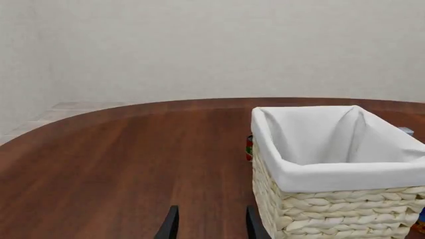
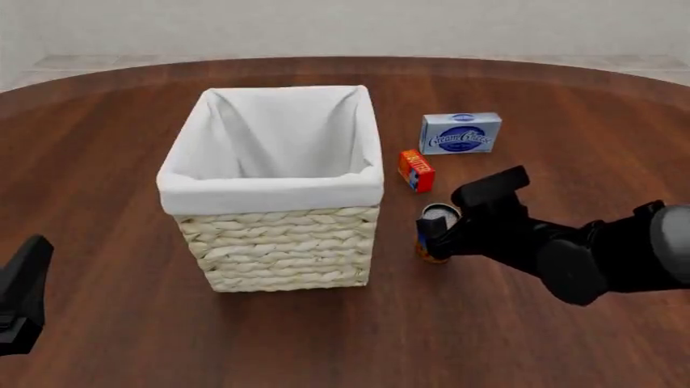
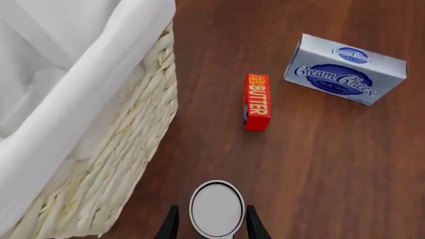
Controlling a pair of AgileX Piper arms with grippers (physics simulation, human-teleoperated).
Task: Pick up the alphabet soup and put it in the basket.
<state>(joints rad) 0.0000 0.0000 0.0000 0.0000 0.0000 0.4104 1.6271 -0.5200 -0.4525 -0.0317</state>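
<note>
Two arms at a dark wooden table [image 2: 108, 162], one on each side of the basket [image 2: 283, 242]. On the right, gripper [image 2: 437, 234] low over the tabletop, jaws spread on either side of the alphabet soup [image 2: 435, 217]; from the right wrist, dark fingertips [image 3: 171, 224] flanking the can's silvery top [image 3: 216, 208], a thin gap visible on both sides, so open around the can rather than clamped on it. Can upright on the table, just right of the basket's near right corner, outside it, close to the wicker wall but not touching. Beyond the can, a small orange-red butter box [image 2: 415, 170] lying flat, and farther back and to the right a blue-and-white cream cheese box [image 2: 460, 132], both on the wood and apart from each other. Basket upright near the table's middle, white cloth lining [image 2: 270, 190] folded over the rim, nothing visible inside. On the left, gripper [image 1: 211, 224] well clear of everything, jaws parted with only bare tabletop between the two dark tips, the basket's wicker side just beside one of them in the wrist picture; in the front picture only a dark piece of that arm [image 2: 22, 295] at the lower left edge.
</note>
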